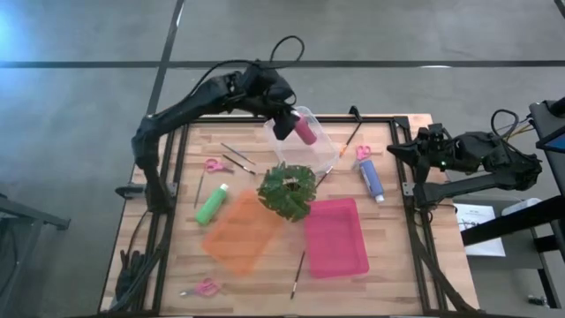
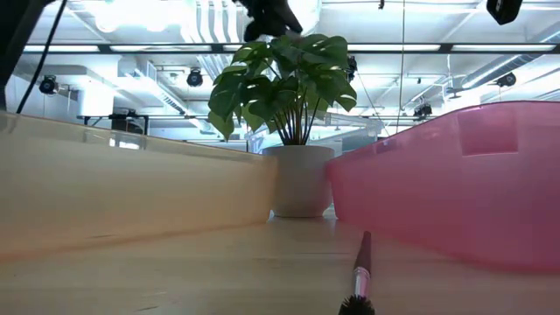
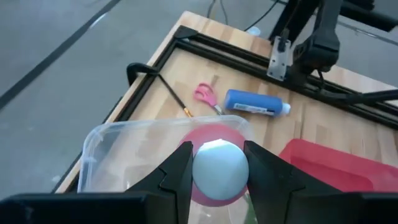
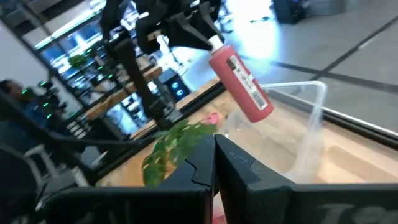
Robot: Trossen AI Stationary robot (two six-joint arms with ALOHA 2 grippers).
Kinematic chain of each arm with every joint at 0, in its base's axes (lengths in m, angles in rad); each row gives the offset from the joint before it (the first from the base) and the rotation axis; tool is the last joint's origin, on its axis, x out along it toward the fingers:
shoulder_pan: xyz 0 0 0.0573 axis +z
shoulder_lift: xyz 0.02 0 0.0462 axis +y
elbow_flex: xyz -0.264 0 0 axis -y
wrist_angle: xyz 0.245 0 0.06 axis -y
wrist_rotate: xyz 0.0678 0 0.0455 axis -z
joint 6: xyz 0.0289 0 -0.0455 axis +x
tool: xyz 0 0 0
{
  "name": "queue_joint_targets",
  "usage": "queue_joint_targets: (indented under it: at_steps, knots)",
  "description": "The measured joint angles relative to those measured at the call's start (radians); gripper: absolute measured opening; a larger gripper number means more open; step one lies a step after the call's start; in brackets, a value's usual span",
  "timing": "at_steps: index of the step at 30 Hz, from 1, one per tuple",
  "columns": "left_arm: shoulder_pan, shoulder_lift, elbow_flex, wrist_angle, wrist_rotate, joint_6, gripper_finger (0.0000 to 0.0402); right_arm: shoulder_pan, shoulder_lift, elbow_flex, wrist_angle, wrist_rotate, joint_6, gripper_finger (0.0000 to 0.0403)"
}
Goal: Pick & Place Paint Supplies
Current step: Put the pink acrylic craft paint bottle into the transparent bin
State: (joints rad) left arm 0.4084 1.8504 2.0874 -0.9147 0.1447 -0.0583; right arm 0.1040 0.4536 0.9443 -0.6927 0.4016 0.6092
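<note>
Maroon-pink paint bottle (image 1: 305,130) is clamped by its white cap in the left gripper (image 1: 287,121), hanging tilted over the clear tray (image 1: 322,144) at the table's far side, body angled down twd the tray; left wrist view shows the fingers (image 3: 177,171) pressed on either side of the cap, w/ the tray right below. Right wrist view shows the same bottle (image 4: 240,81) up in the air above the tray wall. Right gripper (image 1: 413,150) is shut, holding nothing, parked at the right edge of the table (image 1: 397,265). Blue-purple bottle (image 1: 372,179) lies on its side nr the right edge, pink-handled scissors (image 1: 362,152) just beside its far end. Green bottle (image 1: 212,204) lies on the left half, just beside the orange tray (image 1: 243,231). 2nd scissors (image 1: 214,165) sit left, 3rd pair (image 1: 205,288) nr the front edge. Thin brushes (image 1: 237,157) lie left of the plant (image 1: 287,189); one more brush (image 1: 298,274) is at the front by the pink tray (image 1: 336,237), seen close up in the low view (image 2: 359,284).
</note>
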Motion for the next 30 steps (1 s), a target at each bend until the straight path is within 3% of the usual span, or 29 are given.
queue_joint_targets:
  at_steps: [10, 23, 30]
  knots:
    - [0.026, 0.132, 0.022, -0.052, -0.009, 0.115, 0.0122, 0.001, 0.003, -0.009, 0.000, 0.068, 0.099, 0.0009]
    - [0.058, 0.220, 0.008, -0.152, -0.075, 0.111, 0.0122, 0.001, 0.005, -0.011, -0.001, 0.078, 0.109, 0.0009]
    - [0.063, 0.226, -0.082, -0.150, -0.140, 0.064, 0.0122, 0.000, 0.005, -0.010, -0.001, 0.078, 0.090, 0.0009]
